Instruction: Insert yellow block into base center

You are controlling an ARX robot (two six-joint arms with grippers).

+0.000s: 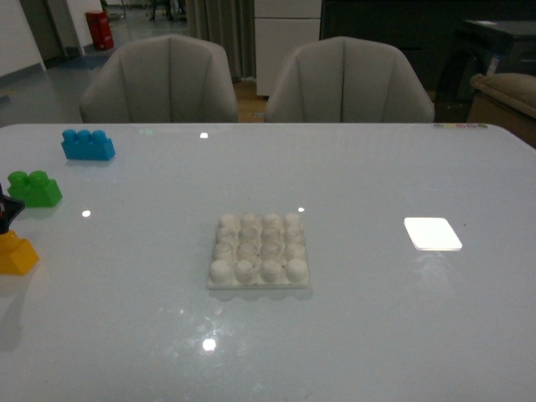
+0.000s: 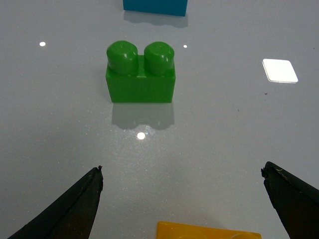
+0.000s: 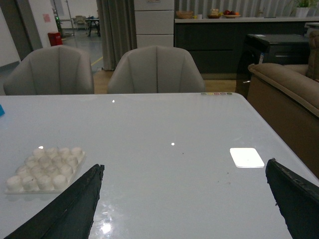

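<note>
We see yellow block [image 2: 209, 230] on bench [image 1: 377, 335], long axis prob. across gap of wide-spread left hand [image 2: 182, 170]; right hand [image 3: 185, 164] wide too.

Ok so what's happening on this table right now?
The left gripper is lined up on the yellow block at the left side of the table, jaws open, nothing gripped yet. The green brick and blue brick sit just beyond it. The base lies bare mid-table. The right gripper is open and holds nothing.
</note>
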